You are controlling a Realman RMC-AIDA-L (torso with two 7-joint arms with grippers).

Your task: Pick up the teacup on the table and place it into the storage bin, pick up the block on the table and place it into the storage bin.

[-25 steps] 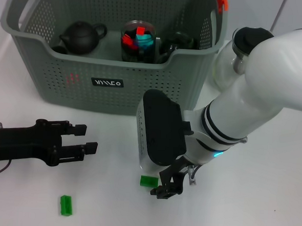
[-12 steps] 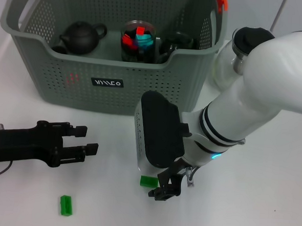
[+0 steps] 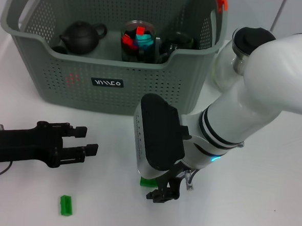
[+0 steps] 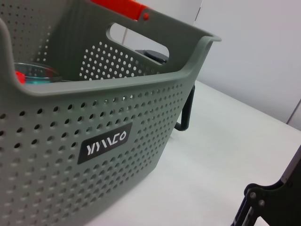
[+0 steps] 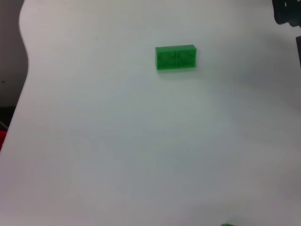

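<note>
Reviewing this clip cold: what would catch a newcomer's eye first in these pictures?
The big white right arm reaching in from the right, its right gripper low over the table beside a green block half hidden under the wrist. Behind it stands the grey storage bin, holding a dark teapot and a jar of coloured pieces. The black left gripper hovers open at the left, with a second green block on the table nearer the robot.

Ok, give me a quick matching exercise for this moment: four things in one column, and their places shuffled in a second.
Things:
1. dark teapot
2. left gripper
3. right gripper
4. loose green block

Places:
A. beside a second green block, largely hidden under the arm
B. inside the storage bin
C. on the table, nearest the robot on its left side
D. in front of the bin, above the table

Pairs: 1-B, 2-D, 3-A, 4-C
</note>
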